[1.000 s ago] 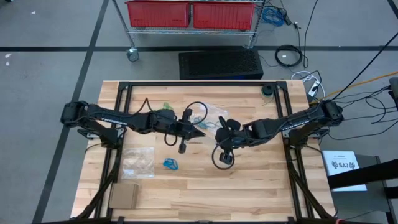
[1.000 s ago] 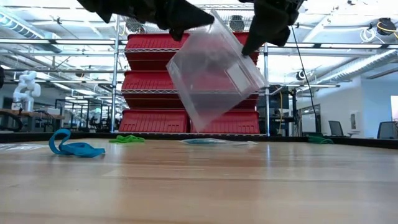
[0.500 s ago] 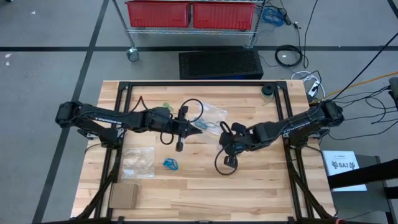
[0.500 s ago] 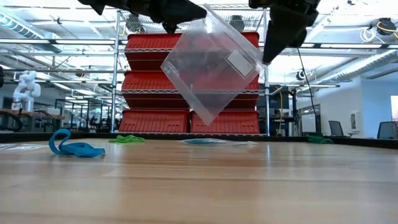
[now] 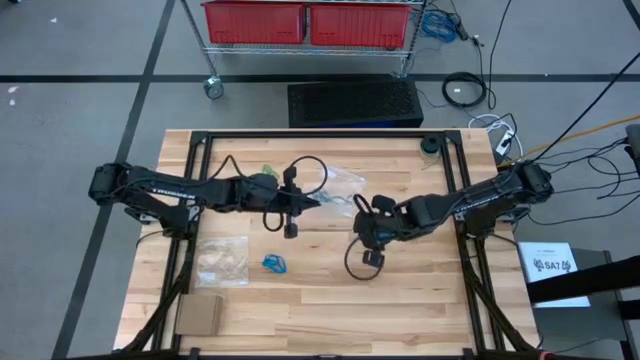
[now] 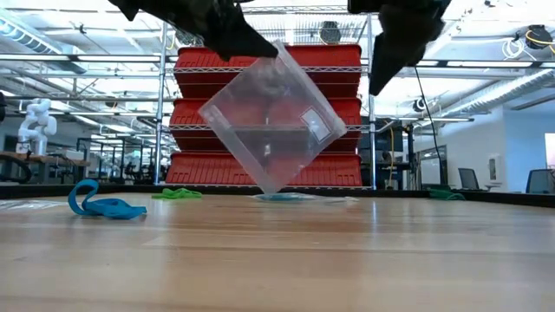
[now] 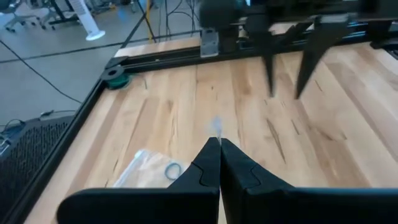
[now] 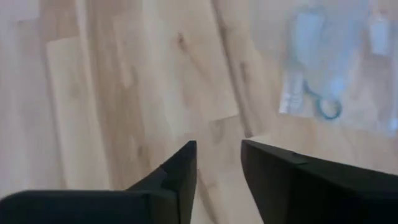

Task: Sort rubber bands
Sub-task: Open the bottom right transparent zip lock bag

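On the wooden table [image 5: 400, 290] three clear plastic bags can be counted: one lying flat toward the left edge [image 5: 222, 260], one hanging in the air at the middle [image 6: 270, 126], and one lying flat behind it with a grey-teal rubber band [image 8: 328, 109] inside. Rubber bands show as two loose clusters in separate spots: a bright blue cluster [image 5: 275, 264] on the bare wood just right of the flat left bag, and a green cluster [image 5: 269, 169] farther back near the left arm. The left gripper [image 7: 219, 149] is above the table's middle with its fingers pressed fully together, pinching the top corner of the hanging bag, which tilts diamond-wise with its lowest corner just above the table. The right gripper [image 8: 216, 155] is just to the right of that bag with its fingers parted by a moderate gap, holding nothing and clear of the bag
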`<control>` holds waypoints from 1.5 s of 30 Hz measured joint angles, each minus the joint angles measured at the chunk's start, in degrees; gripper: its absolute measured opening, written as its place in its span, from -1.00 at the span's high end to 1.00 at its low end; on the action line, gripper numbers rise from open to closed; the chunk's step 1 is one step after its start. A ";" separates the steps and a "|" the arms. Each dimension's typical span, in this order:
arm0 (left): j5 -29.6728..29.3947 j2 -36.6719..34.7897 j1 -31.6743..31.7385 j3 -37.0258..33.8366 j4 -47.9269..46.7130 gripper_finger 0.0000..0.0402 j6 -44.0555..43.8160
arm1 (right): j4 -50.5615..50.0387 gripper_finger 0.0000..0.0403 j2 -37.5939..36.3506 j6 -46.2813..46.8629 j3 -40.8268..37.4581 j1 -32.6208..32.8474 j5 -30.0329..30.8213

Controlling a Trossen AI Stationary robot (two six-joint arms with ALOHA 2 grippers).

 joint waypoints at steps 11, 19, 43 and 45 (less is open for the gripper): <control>-0.10 0.02 -1.32 -0.25 -3.12 1.00 0.02 | 12.56 0.96 -0.11 -11.51 -2.20 -2.48 10.66; -0.11 0.02 -1.90 -0.35 -3.13 1.00 0.22 | 32.34 1.00 0.22 -14.89 -10.76 -3.68 10.93; -0.40 0.09 -1.88 -0.46 -2.38 1.00 -0.02 | 47.24 1.00 5.12 -23.36 -11.02 -6.67 6.84; -0.96 0.09 -1.90 -0.46 -2.55 1.00 -0.05 | 48.54 1.00 5.18 -23.38 -11.02 -6.45 5.93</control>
